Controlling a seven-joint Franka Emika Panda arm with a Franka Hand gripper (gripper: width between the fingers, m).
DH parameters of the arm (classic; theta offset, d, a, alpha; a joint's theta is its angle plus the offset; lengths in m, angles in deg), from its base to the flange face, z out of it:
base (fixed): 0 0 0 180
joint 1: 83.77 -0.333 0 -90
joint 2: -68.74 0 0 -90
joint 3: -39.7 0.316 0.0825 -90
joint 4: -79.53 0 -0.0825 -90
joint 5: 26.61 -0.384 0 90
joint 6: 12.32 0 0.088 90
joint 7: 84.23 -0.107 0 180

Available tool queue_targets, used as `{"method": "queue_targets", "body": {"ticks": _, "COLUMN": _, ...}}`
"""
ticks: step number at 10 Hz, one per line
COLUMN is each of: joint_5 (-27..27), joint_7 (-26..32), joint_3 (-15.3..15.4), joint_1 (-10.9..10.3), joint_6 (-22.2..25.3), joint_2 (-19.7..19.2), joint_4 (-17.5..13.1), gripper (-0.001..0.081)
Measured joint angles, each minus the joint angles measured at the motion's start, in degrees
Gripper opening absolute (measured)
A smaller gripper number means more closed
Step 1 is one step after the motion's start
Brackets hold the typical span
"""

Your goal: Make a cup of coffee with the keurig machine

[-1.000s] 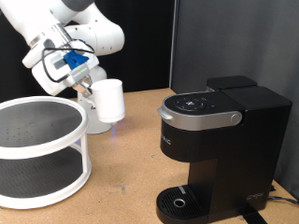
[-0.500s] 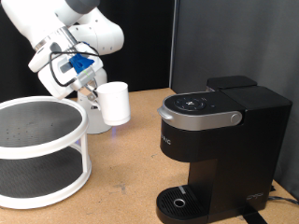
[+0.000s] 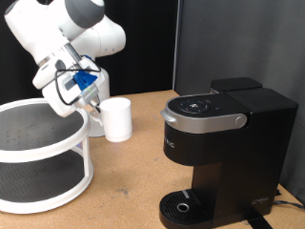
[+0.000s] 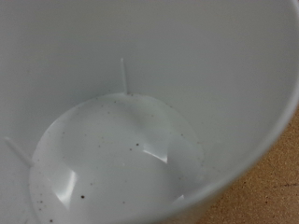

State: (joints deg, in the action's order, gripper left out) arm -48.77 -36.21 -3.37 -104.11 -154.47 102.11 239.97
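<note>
Cup point(image 3: 117, 118) pinched by handle by gripper point(image 3: 94, 103) | 9 o'clock of keurig machine point(image 3: 221, 151) | wrist view: speckled cup floor point(image 4: 117, 159), cup walls, some tabletop

The keurig machine point(image 3: 217, 143) carries pale lettering on its black front below the silver-rimmed panel, too small and blurred to read; small marks on the button panel are likewise illegible. The machine's lower side also bears a small logo

The hand point(image 3: 96, 103) is gripping the white cup point(image 3: 117, 119) by its handle, holding it upright to the left of the keurig machine point(image 3: 224, 153). A white two-tier rack point(image 3: 40, 153) is sitting further left of the machine on the surface point(image 3: 129, 186).
</note>
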Motion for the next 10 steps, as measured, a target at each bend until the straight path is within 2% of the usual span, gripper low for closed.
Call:
{"method": "queue_targets", "body": {"ticks": 2, "joint_5": -1.7, "joint_7": 1.1, "joint_3": -1.4, "joint_1": -3.2, "joint_6": -3.7, "joint_2": -3.3, "joint_4": 0.0, "gripper": 0.0069}}
{"method": "queue_targets", "body": {"ticks": 4, "joint_5": -4.8, "joint_7": 4.4, "joint_3": -4.4, "joint_1": -7.4, "joint_6": -6.7, "joint_2": -5.9, "joint_4": 0.0, "gripper": 0.0069}}
{"method": "queue_targets", "body": {"ticks": 7, "joint_5": -10.8, "joint_7": 10.3, "joint_3": -10.5, "joint_1": -14.8, "joint_6": -11.0, "joint_2": -9.6, "joint_4": -0.2, "gripper": 0.0069}}
{"method": "queue_targets", "body": {"ticks": 10, "joint_5": -16.4, "joint_7": 15.3, "joint_3": -16.9, "joint_1": -22.2, "joint_6": -12.9, "joint_2": -13.2, "joint_4": -1.1, "gripper": 0.0069}}
